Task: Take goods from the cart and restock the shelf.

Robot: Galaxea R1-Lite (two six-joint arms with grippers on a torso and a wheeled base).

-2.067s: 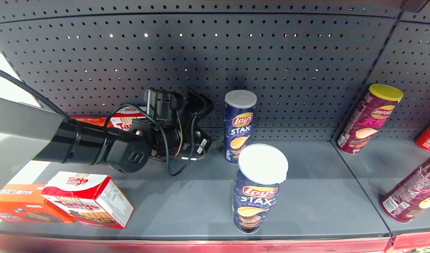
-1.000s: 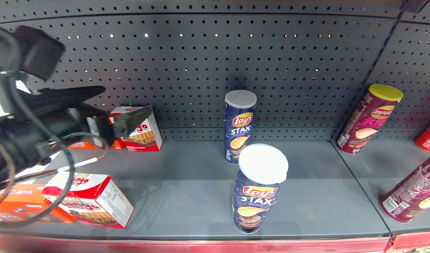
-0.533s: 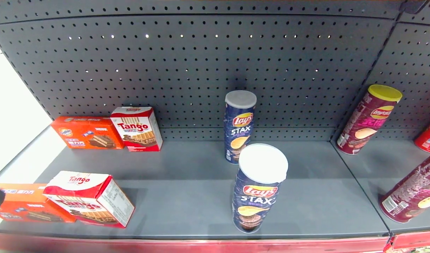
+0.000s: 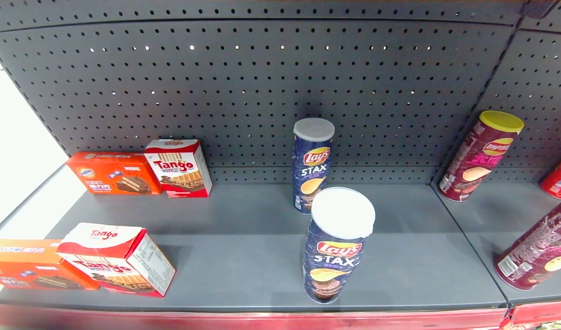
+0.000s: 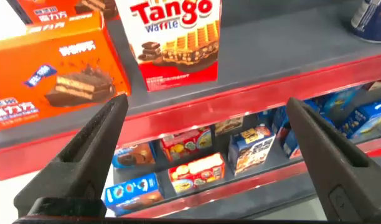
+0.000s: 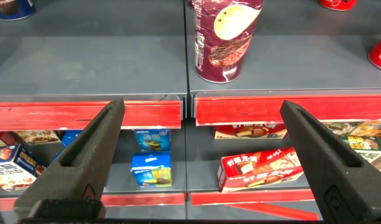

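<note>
- The left gripper (image 5: 206,155) was wide open and held nothing. It hung before the red edge (image 5: 240,102) of the shelf (image 4: 243,256), near the front wafer box (image 5: 175,37).
- The right gripper (image 6: 203,155) was also spread open and empty, before the same edge, near a purple can (image 6: 226,37).
- The step, as I judge, was to fetch more goods from the cart. Both arms should first draw back clear of the edge, so that no finger catches it.
- The goods on the shelf stood upright: the back wafer box (image 4: 179,167) just beside an orange box (image 4: 113,173), and the back blue can (image 4: 313,165) behind the front blue can (image 4: 337,245).
- The boxes looked to be of smooth cardboard with flat faces, easy to pinch.
- The cans were tall, round and glossy, and probably would tip if pushed high.
</note>
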